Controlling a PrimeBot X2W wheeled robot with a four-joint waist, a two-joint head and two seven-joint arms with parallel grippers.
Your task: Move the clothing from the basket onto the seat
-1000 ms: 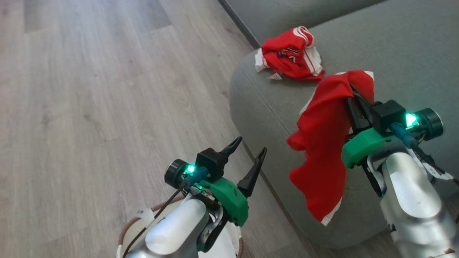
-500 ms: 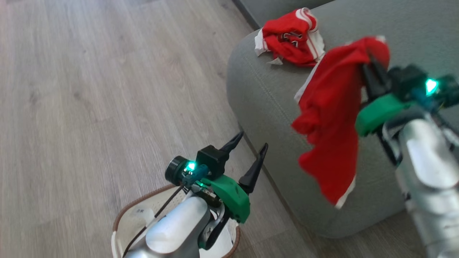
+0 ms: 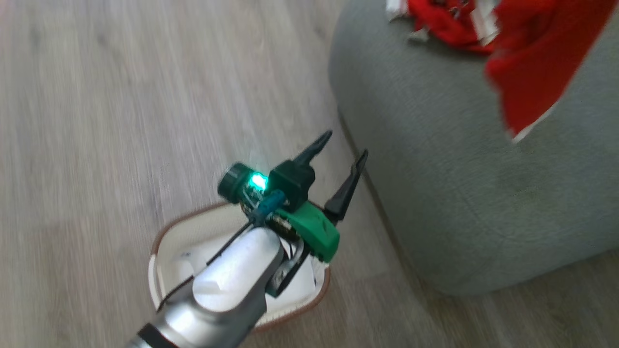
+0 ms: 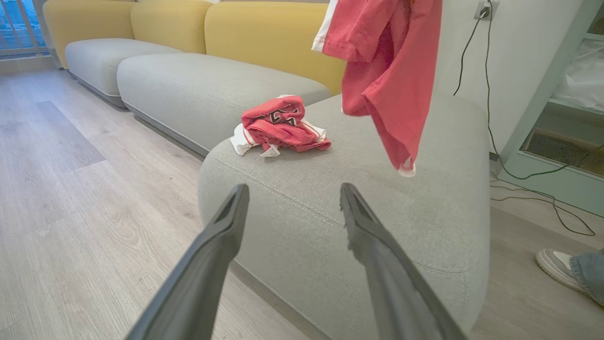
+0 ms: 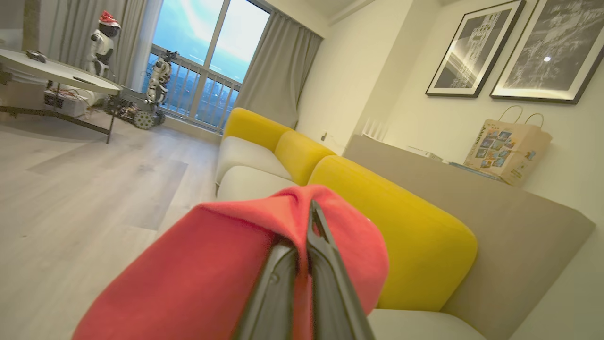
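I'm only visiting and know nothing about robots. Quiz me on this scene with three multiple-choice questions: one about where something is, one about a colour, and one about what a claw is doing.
1. Where is the crumpled garment in relation to the seat?
A) on top of it
B) beneath it
C) leaning against its side

2. What colour are the backrests behind the cushions?
A) blue
B) black
C) yellow

3. What state is the right claw in?
A) wide open
B) shut on the hanging garment
C) shut on nothing

Answers:
1. A, the red bundle rests on the cushion's top surface.
2. C, they are bright yellow above the grey cushions.
3. B, red cloth is pinched in it and drapes down over the seat.
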